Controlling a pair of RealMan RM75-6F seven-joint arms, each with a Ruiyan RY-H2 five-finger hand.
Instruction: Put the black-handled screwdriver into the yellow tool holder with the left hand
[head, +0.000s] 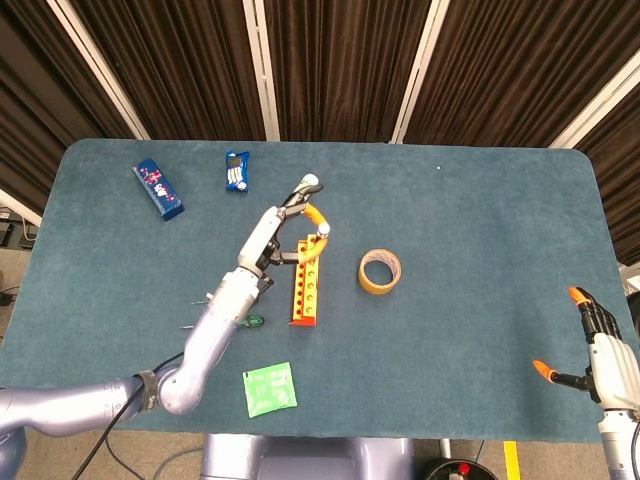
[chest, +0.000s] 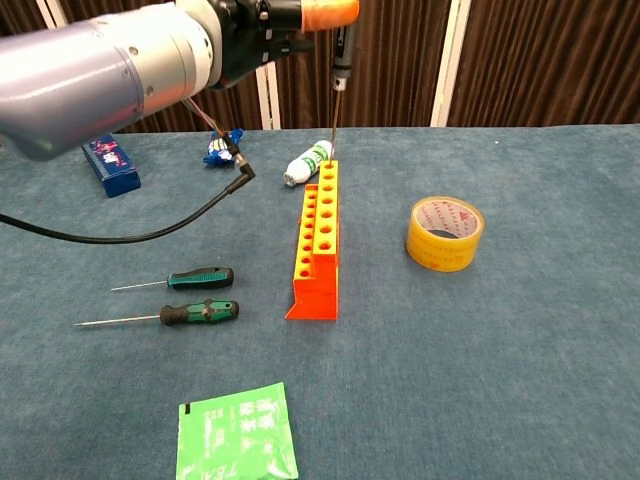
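Observation:
My left hand (head: 287, 227) (chest: 262, 22) is raised above the table and grips the black-handled screwdriver (chest: 342, 52) upright, shaft pointing down. The thin shaft reaches the far end of the yellow tool holder (chest: 324, 213) (head: 311, 272), a long block with two rows of holes and an orange-red side. I cannot tell whether the tip is inside a hole. In the head view the hand hides most of the screwdriver. My right hand (head: 599, 347) hovers at the table's near right edge, fingers apart and holding nothing.
Two green-handled screwdrivers (chest: 201, 277) (chest: 203, 312) lie left of the holder. A yellow tape roll (chest: 444, 233) sits to its right, a white bottle (chest: 308, 163) just beyond the holder. A green packet (chest: 237, 432) lies near the front; a blue box (chest: 110, 165) and snack pack (chest: 222, 147) at back left.

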